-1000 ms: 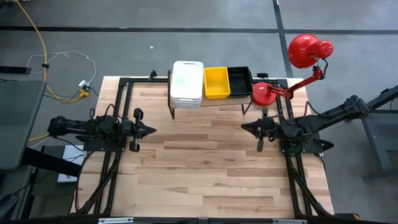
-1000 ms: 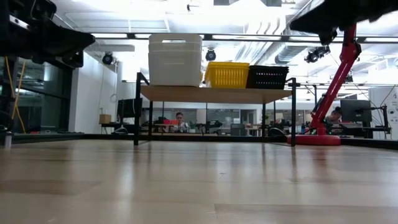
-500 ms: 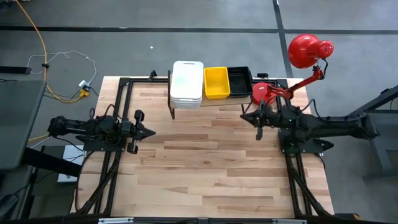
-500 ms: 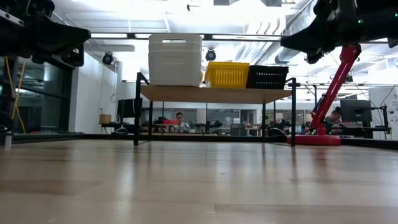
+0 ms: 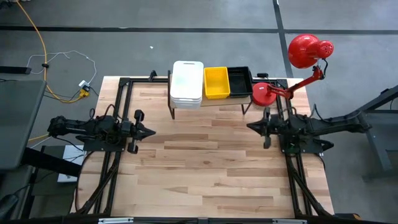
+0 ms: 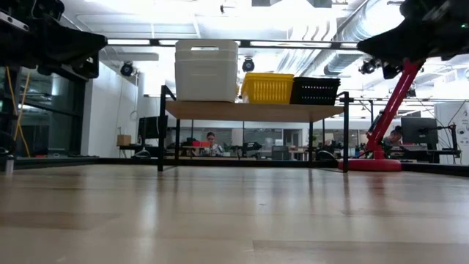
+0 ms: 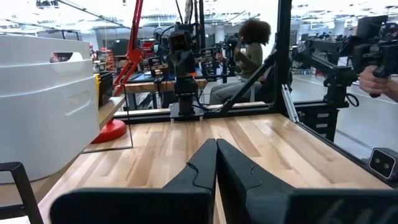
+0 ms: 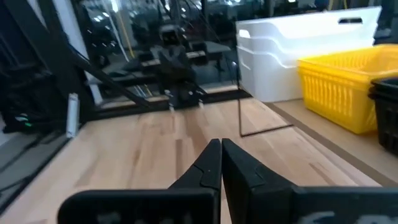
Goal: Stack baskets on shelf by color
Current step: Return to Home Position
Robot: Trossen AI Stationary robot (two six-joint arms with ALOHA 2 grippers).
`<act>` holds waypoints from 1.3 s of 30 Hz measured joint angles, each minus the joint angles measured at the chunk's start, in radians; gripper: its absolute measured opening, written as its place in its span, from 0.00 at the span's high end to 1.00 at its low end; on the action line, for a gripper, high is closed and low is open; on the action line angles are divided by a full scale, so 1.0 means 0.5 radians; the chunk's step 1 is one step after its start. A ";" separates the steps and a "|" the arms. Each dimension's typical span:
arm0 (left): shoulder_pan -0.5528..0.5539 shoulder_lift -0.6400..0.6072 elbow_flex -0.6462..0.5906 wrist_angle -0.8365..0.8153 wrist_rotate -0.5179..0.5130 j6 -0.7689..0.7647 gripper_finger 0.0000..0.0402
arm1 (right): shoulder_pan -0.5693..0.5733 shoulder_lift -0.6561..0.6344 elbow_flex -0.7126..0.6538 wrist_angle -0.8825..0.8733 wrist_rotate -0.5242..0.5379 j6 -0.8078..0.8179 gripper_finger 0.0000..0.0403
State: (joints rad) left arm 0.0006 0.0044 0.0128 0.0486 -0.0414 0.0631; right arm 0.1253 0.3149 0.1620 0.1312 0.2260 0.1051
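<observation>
Table (image 5: 205,162) carries the shelf (image 6: 249,111) at its back edge: white stack (image 5: 187,81) on its left end, yellow (image 5: 216,82) mid, black (image 5: 239,79) right. Sorted, I'd say, though yellow's layer count is unreadable from here. Lamp base (image 5: 262,94) sits just off the shelf's right end, near the right gripper (image 5: 250,127); that one and the left gripper (image 5: 152,131) by the left edge are both empty, fingers together, so home the right arm level and straight, clear of lamp and shelf legs.
</observation>
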 joint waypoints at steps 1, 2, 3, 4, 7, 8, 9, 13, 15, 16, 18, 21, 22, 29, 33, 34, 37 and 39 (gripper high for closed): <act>0.000 0.000 0.000 0.000 0.001 -0.005 1.00 | 0.012 -0.037 -0.005 -0.014 0.000 -0.001 1.00; 0.000 0.000 0.000 0.000 0.000 -0.014 1.00 | 0.018 -0.071 -0.013 -0.022 0.000 -0.001 1.00; 0.000 0.000 0.000 0.000 0.000 -0.014 1.00 | 0.019 -0.104 -0.029 -0.024 -0.001 -0.007 1.00; 0.000 0.000 0.000 -0.001 0.000 -0.014 1.00 | 0.019 -0.132 -0.043 -0.034 -0.006 -0.015 1.00; 0.000 0.000 0.000 0.000 0.001 -0.014 1.00 | 0.019 -0.204 -0.116 0.015 -0.065 -0.028 1.00; 0.000 0.000 0.000 0.000 0.001 -0.014 1.00 | 0.019 -0.227 -0.152 0.054 -0.073 -0.038 1.00; 0.000 0.000 0.000 0.000 0.001 -0.014 1.00 | 0.019 -0.246 -0.183 0.096 -0.075 -0.052 1.00; 0.000 0.000 0.000 0.000 0.001 -0.014 1.00 | 0.019 -0.339 -0.285 0.155 -0.085 -0.071 1.00; 0.000 0.000 0.000 0.000 0.001 -0.014 1.00 | 0.019 -0.387 -0.304 0.087 -0.086 -0.075 1.00; 0.000 0.000 0.000 0.000 0.001 -0.014 1.00 | 0.022 -0.398 -0.305 0.044 -0.085 -0.075 1.00; 0.000 0.000 0.000 0.000 0.001 -0.014 1.00 | 0.026 -0.408 -0.305 -0.003 -0.047 -0.094 1.00; -0.003 0.000 0.000 0.000 0.001 -0.014 1.00 | 0.026 -0.410 -0.305 -0.038 0.047 -0.074 1.00; -0.004 0.000 0.000 0.001 0.001 -0.014 1.00 | 0.025 -0.409 -0.305 -0.059 0.064 -0.063 1.00; -0.005 0.000 0.000 -0.009 0.001 -0.014 1.00 | 0.025 -0.408 -0.305 -0.139 0.059 -0.056 1.00; -0.005 0.000 -0.005 -0.081 0.020 -0.014 1.00 | 0.025 -0.408 -0.305 -0.151 0.058 -0.053 1.00; -0.005 -0.001 -0.004 -0.074 0.021 -0.014 1.00 | 0.025 -0.408 -0.305 -0.151 0.058 -0.053 1.00; -0.008 -0.001 -0.004 -0.076 0.021 -0.014 1.00 | 0.026 -0.427 -0.305 -0.153 0.056 -0.053 1.00; -0.019 -0.002 -0.004 -0.075 0.020 -0.014 1.00 | 0.026 -0.512 -0.305 -0.154 0.054 -0.053 1.00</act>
State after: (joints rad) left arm -0.0090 0.0032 0.0109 0.0112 -0.0315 0.0559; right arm 0.1383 0.0589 0.0093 0.0544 0.2531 0.0784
